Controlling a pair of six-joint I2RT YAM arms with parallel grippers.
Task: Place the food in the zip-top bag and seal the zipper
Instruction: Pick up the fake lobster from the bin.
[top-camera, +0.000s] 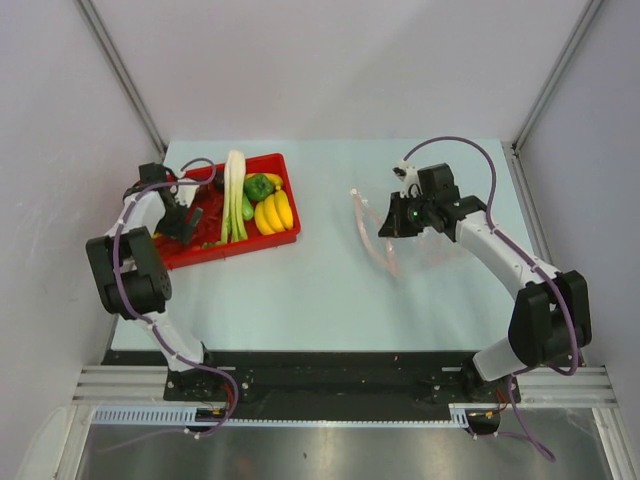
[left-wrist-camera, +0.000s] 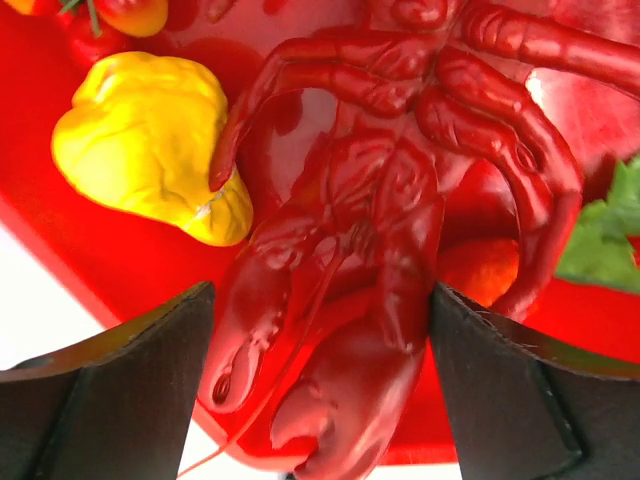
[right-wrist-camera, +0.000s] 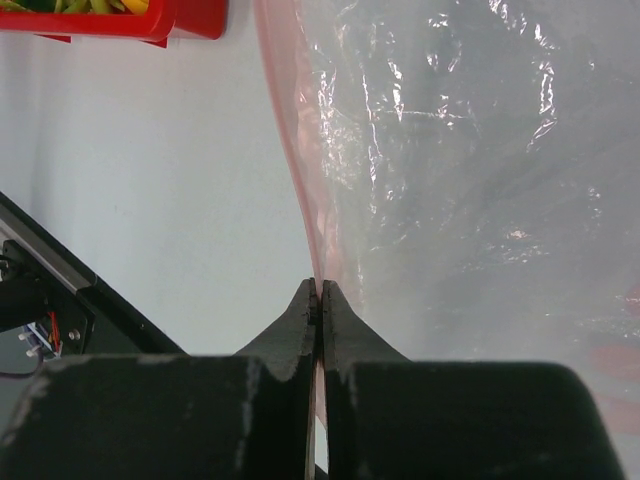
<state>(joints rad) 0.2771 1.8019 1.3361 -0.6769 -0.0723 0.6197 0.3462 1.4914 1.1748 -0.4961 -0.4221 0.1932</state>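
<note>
The red lobster (left-wrist-camera: 380, 210) lies in the red tray (left-wrist-camera: 90, 265) beside the yellow pepper (left-wrist-camera: 150, 140). My left gripper (left-wrist-camera: 320, 400) is open, with one finger close on each side of the lobster's claws; it shows over the tray's left part in the top view (top-camera: 185, 215). The leek (top-camera: 235, 190), green pepper (top-camera: 260, 186) and bananas (top-camera: 274, 212) lie in the tray. The clear zip-top bag (right-wrist-camera: 450, 180) lies on the table at the right. My right gripper (right-wrist-camera: 320, 290) is shut on its pinkish-red zipper strip (right-wrist-camera: 290, 150), also seen from above (top-camera: 385, 228).
The red tray (top-camera: 285, 165) stands at the back left of the pale table. White walls enclose the back and both sides. A black rail runs along the near edge (top-camera: 320, 370).
</note>
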